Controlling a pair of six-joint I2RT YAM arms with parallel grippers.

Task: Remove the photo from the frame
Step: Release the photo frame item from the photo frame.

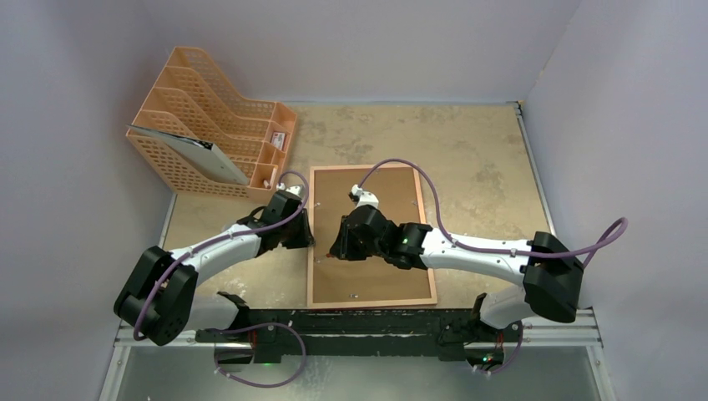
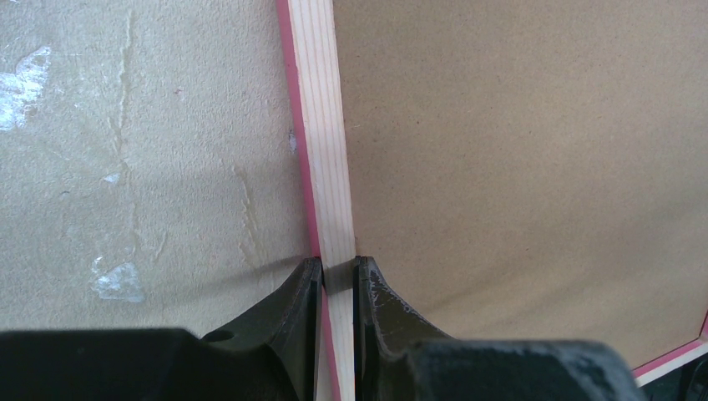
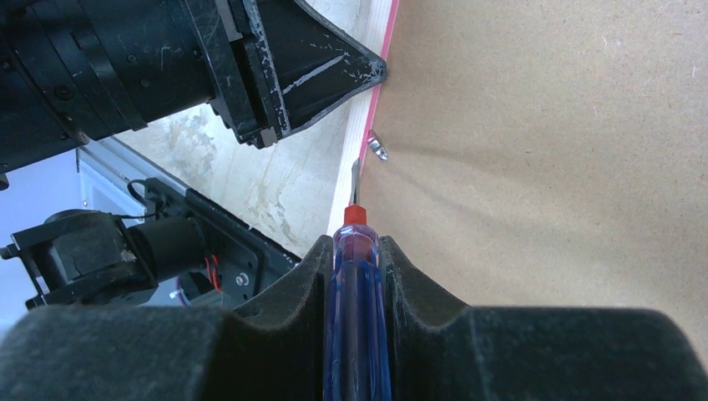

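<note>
frame (image 2: 326, 167), face down: left hand (image 2: 337, 271) pinched on its side rail. right hand (image 3: 357, 251) clamped on blue screwdriver (image 3: 355, 334); lever the metal clip (image 3: 377, 149) aside gently, rail held steady.

1. The frame (image 1: 392, 196) lies flat and face down on the table (image 1: 484, 167), near its middle.
2. Its brown fibreboard back faces up, with a pale wood rail, pink-red edge and small metal clip (image 3: 377, 149).

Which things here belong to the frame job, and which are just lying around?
In the job: frame, face down; brown backing board; metal clip; screwdriver in the right gripper; left gripper clamped on the frame's rail. The photo is hidden.
Lying about: orange file rack at the far left.
</note>
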